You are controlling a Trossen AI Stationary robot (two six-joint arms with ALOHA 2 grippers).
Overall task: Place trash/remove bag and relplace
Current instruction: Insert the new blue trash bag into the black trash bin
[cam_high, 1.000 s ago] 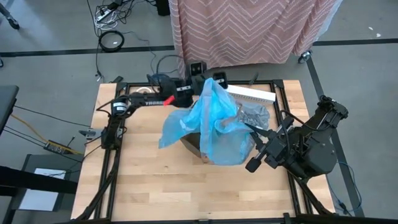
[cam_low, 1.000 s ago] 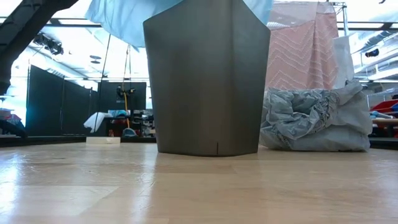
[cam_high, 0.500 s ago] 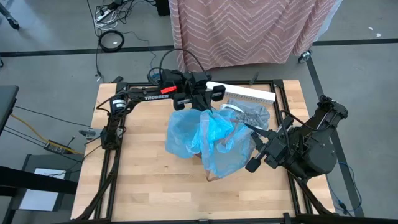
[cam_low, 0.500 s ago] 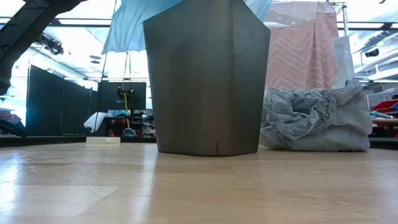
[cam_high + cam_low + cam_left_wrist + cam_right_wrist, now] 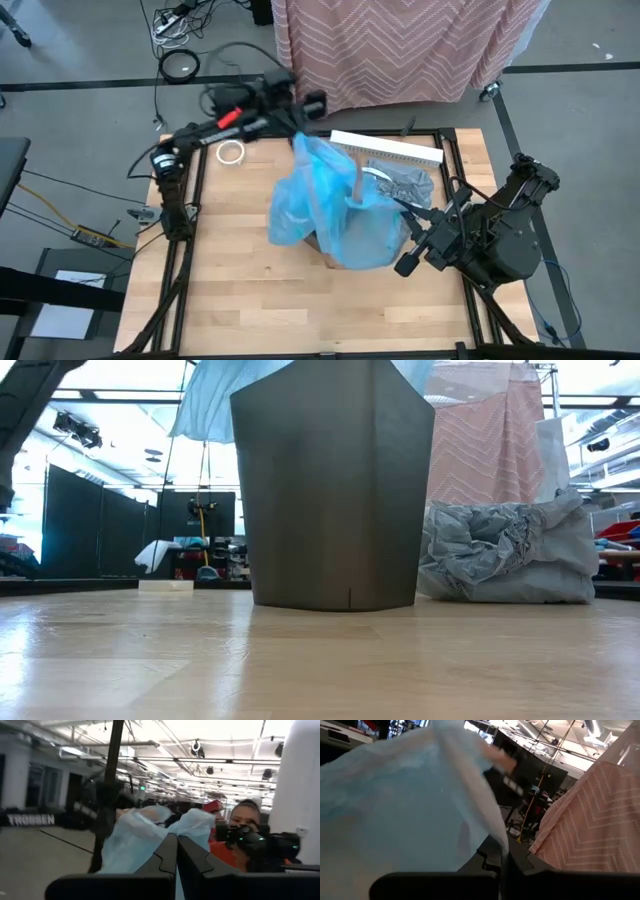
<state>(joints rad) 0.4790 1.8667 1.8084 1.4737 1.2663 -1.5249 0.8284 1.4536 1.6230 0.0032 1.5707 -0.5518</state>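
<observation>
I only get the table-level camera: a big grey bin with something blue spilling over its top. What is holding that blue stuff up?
Observer: From above, it is a blue bag draped over the bin. The left gripper is shut on its raised back corner.
Visitor: Does the other arm do anything?
Observer: Yes. The right gripper is shut on the bag's film at the bin's right side.
Visitor: Is anything else on the table that I can't see?
Observer: A white tape roll lies flat near the back left corner, well apart from the bin.
</observation>
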